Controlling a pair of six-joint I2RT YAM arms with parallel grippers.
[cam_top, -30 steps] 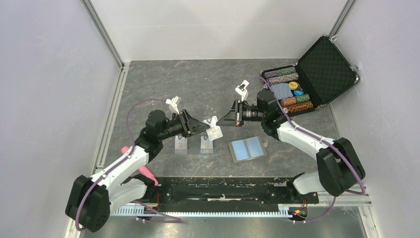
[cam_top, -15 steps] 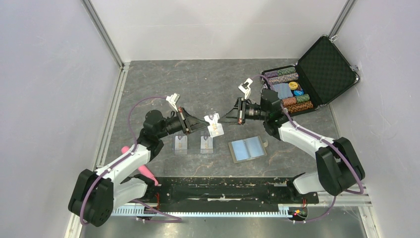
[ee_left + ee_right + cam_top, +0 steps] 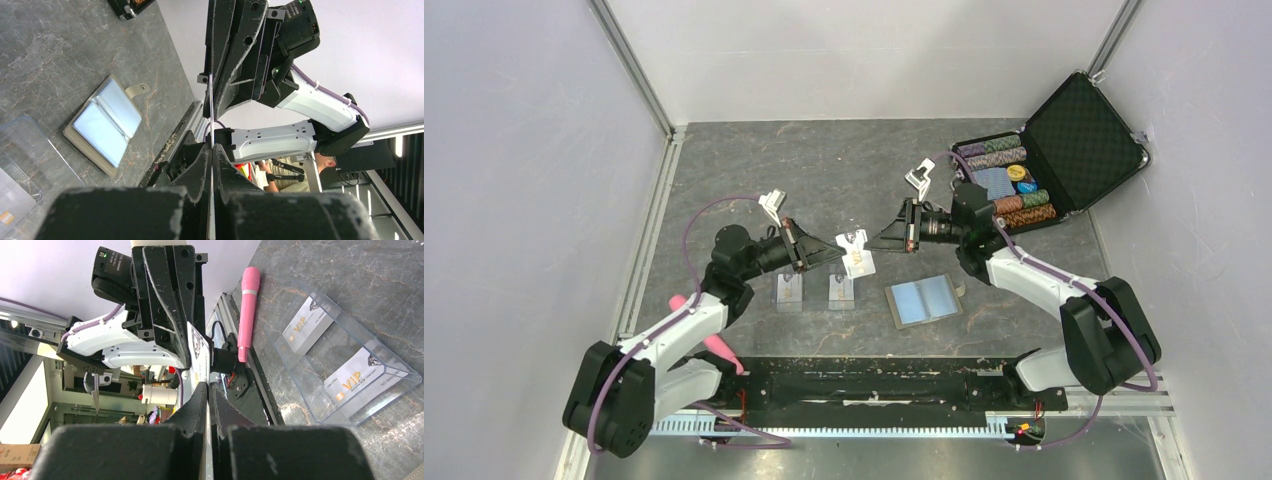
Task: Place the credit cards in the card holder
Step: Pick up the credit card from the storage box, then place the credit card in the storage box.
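- One credit card (image 3: 856,256) hangs in the air between the two arms, just left of the card holder (image 3: 924,300); the holder lies open and flat on the table, pale blue pockets up; two more cards (image 3: 306,329) rest in the clear cases (image 3: 310,375) nearer the left arm
- The left gripper (image 3: 211,152) is clenched on one end of the raised card and the right gripper (image 3: 207,390) pinches the other; both pairs of jaws look closed down to the card's thickness
- The main risk, as I judge it: two arms are clamped on one thin card; a pull or twist before either lets go could bend it or flick it loose; if both let go together, it drops, likely onto the cases rather than the holder
- A further risk: the card is held roughly flat, much as the pockets lie; brought in too steep, it could jam at a pocket's lip or shove the light holder along the table
- The left wrist view shows the card edge-on, a thin line from its own fingers up into the right gripper, with the open holder below; the top view does not show that double pinch so plainly
- The right wrist view shows the card's printed face and the VIP lettering on the cased cards; only the top view shows the whole poker-chip case (image 3: 1064,150), well apart at the far right
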